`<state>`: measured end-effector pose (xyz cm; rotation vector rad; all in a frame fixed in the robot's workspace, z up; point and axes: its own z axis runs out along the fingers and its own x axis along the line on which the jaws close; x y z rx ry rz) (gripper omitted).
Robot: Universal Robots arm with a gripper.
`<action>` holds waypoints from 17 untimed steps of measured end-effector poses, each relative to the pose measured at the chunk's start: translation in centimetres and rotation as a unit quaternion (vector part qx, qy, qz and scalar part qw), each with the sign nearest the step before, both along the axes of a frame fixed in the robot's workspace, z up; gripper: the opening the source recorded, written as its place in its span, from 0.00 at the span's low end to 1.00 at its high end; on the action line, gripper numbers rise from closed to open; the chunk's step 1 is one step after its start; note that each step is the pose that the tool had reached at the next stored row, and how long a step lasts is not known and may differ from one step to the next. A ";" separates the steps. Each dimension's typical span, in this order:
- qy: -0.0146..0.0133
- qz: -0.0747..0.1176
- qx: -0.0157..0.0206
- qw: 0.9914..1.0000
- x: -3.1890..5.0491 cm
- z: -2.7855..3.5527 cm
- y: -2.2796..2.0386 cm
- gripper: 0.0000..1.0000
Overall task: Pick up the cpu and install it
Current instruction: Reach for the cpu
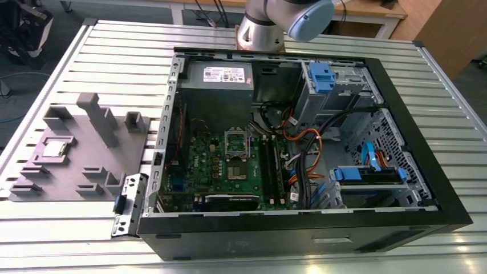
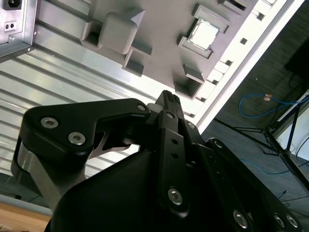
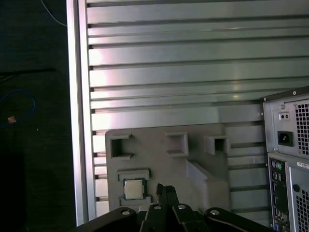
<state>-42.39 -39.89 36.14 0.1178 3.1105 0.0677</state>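
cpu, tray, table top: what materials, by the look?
cpu: metal lid, pale silvery sheen, darker, greenish rim.
tray: likely moulded plastic, with a matte uniform grey and formed pockets.
table: probably aluminium, as the ribbed slats show bright brushed glare.

One cpu (image 3: 133,188); one grey moulded tray (image 1: 145,151); one open computer case (image 1: 304,237); inside it, one motherboard (image 1: 228,171), one socket frame (image 1: 237,142), one grey box with a white label (image 1: 220,85), two blue drive brackets (image 1: 321,77); one metal bracket (image 1: 129,202); one robot arm (image 1: 263,31); one end effector (image 2: 169,96); one slatted desk (image 1: 114,57); one blue cable (image 3: 21,104) on the floor.
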 end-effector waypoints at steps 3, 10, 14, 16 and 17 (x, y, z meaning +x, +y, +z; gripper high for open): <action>0.000 0.000 0.000 1.000 -0.16 -0.10 0.00 0.11; 0.000 0.000 0.000 1.000 -0.55 -0.33 0.00 0.11; 0.000 0.000 0.000 1.000 -0.77 -0.46 0.00 0.11; 0.000 0.000 0.000 1.000 -0.88 -0.52 0.00 0.11; 0.000 0.000 0.000 1.000 -0.94 -0.55 0.00 0.11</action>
